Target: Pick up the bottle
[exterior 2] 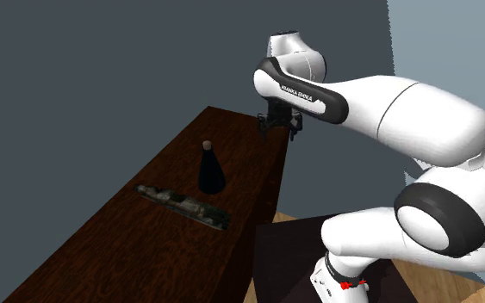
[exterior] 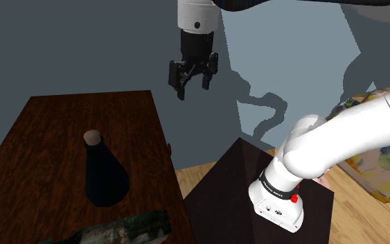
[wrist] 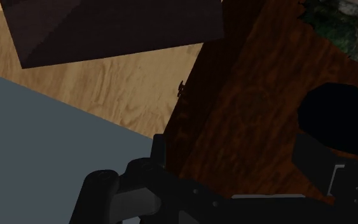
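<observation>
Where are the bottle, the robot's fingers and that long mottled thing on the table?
bottle (exterior: pixel 104 177), shoulder view, its dark cone-shaped body.
fingers (exterior: pixel 178 82), shoulder view, the finger nearer that view's left; they stand apart.
long mottled slab (exterior 2: pixel 184 205), second exterior view, its middle.

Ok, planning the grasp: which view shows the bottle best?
The shoulder view: the bottle stands whole and near, top to base. The second exterior view shows it whole but farther off; the wrist view catches a dark part.

The shoulder view looks down from beside the stand (exterior: pixel 228 180) at lower right onto the dark wooden table (exterior: pixel 48 138). The second exterior view stands farther off, sighting along the same table and bottle (exterior 2: pixel 211 172); the wrist view peers down close over the table's edge.
</observation>
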You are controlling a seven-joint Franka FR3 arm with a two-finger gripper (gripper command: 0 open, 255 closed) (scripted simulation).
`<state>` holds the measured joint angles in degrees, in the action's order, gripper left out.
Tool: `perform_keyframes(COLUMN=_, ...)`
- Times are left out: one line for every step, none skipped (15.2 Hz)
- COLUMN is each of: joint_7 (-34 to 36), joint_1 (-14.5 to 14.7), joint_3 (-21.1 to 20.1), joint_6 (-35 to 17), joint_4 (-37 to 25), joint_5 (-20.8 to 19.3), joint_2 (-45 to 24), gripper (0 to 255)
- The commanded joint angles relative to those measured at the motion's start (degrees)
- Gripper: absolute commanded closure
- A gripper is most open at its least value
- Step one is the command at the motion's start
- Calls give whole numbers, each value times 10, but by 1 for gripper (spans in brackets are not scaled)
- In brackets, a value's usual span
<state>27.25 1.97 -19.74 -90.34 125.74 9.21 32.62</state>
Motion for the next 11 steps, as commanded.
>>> perform_keyframes(joint_7=34, joint_1=-1, joint_3=-25, joint_6=-11, joint_4=-19, joint_5=4, joint_2=-30, gripper=0)
perform_keyframes(joint_7=52, joint_1=-1, joint_3=-39, joint_6=-15, joint_4=-31, joint_5=5, joint_2=-47, gripper=0)
perform_keyframes(joint_7=71, joint_1=-2, joint_3=-53, joint_6=-20, joint_4=-44, joint_5=5, joint_2=-65, gripper=0)
perform_keyframes(joint_7=89, joint_1=-3, joint_3=-66, joint_6=-24, joint_4=-58, joint_5=3, joint_2=-84, gripper=0)
perform_keyframes(joint_7=109, joint_1=-4, joint_3=-80, joint_6=-27, joint_4=-73, joint_5=1, joint_2=-103, gripper=0)
perform_keyframes(joint_7=128, joint_1=-5, joint_3=-94, joint_6=-31, joint_4=-88, joint_5=-3, joint_2=-124, gripper=0)
perform_keyframes(joint_7=148, joint_1=-5, joint_3=-107, joint_6=-34, joint_4=-104, joint_5=-8, joint_2=-145, gripper=0)
perform_keyframes(joint_7=168, joint_1=-6, joint_3=-120, joint_6=-37, joint_4=-121, joint_5=-15, joint_2=-167, gripper=0)
perform_keyframes(joint_7=189, joint_1=-6, joint_3=-133, joint_6=-39, joint_4=-139, joint_5=-23, joint_2=-190, gripper=0)
perform_keyframes(joint_7=211, joint_1=-5, joint_3=-146, joint_6=-41, joint_4=-158, joint_5=-32, joint_2=-215, gripper=0)
perform_keyframes(joint_7=233, joint_1=-4, joint_3=-159, joint_6=-42, joint_4=-178, joint_5=-43, joint_2=-240, gripper=0)
